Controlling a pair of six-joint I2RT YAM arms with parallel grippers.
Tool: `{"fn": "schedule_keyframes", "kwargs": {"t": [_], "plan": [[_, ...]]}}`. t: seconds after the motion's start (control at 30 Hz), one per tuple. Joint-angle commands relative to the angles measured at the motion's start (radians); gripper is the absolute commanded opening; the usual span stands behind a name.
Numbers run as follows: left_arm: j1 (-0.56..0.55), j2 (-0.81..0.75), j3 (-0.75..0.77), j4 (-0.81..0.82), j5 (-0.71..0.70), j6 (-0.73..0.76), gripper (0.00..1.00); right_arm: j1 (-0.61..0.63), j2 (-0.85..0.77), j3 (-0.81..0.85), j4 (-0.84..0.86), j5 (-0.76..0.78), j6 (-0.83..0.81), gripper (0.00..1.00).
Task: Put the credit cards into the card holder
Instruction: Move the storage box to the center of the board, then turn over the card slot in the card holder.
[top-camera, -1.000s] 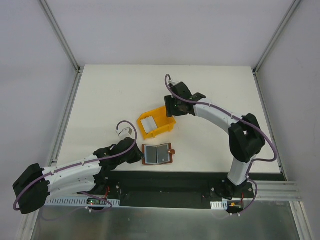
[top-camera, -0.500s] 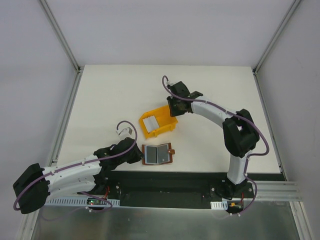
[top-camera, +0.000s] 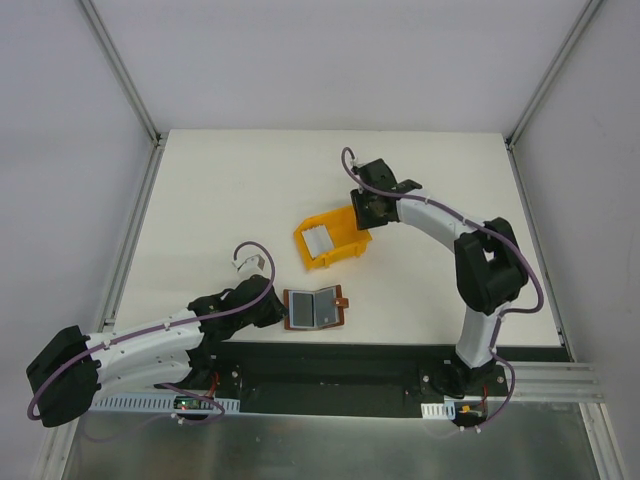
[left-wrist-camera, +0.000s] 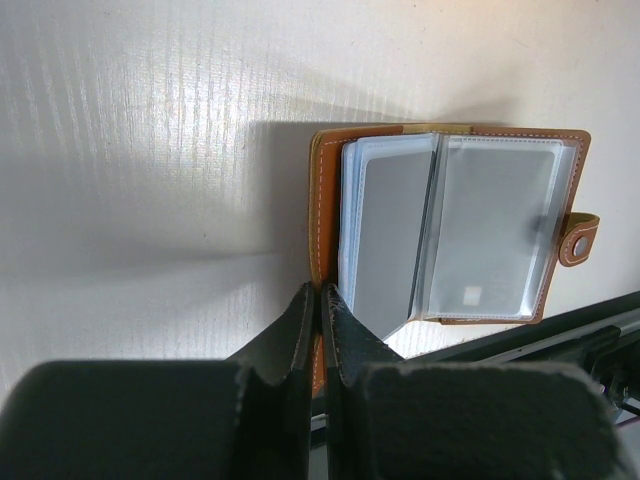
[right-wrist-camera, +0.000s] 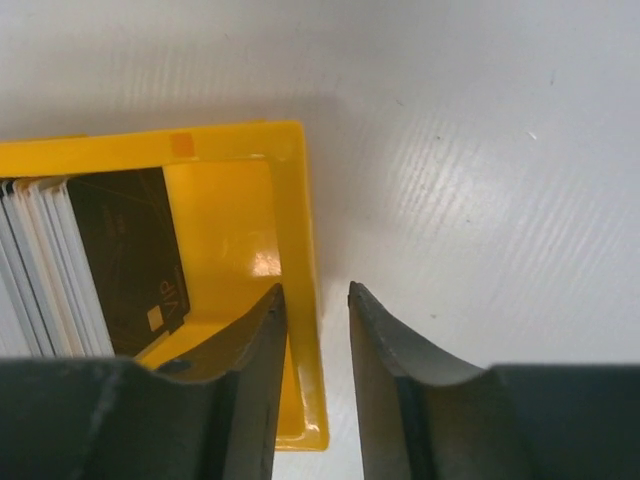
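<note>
Loading has not visibly begun. The credit cards (right-wrist-camera: 40, 260) stand stacked in the yellow bin (top-camera: 345, 243), at 1 o'clock from the open card holder (top-camera: 316, 309). The left claw (left-wrist-camera: 321, 295) pinches its cover, and the right claw (right-wrist-camera: 312, 295), narrow, straddles the bin's wall. The bench (top-camera: 220, 190) lies open toward 12 o'clock, and its near edge is close.

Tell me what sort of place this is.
Probably a robot lab test cell: a bare white table boxed in by pale walls and metal frame posts. The left arm and right arm are bolted at its near edge. The only props are a yellow bin of cards and a card holder.
</note>
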Motion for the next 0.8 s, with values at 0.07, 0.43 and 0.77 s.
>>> {"fn": "schedule_keyframes", "kwargs": {"t": [0.07,0.43,0.77], "plan": [[-0.011,-0.012,0.038,-0.03,0.009,0.016,0.0,-0.013,-0.127,-0.006,-0.024,-0.031,-0.009,0.48],[-0.011,-0.038,0.052,-0.03,0.015,0.036,0.0,0.034,-0.426,-0.154,0.04,-0.195,0.155,0.59],[-0.012,-0.042,0.07,-0.03,0.041,0.051,0.0,0.398,-0.557,-0.553,0.37,-0.103,0.538,0.52]]}}
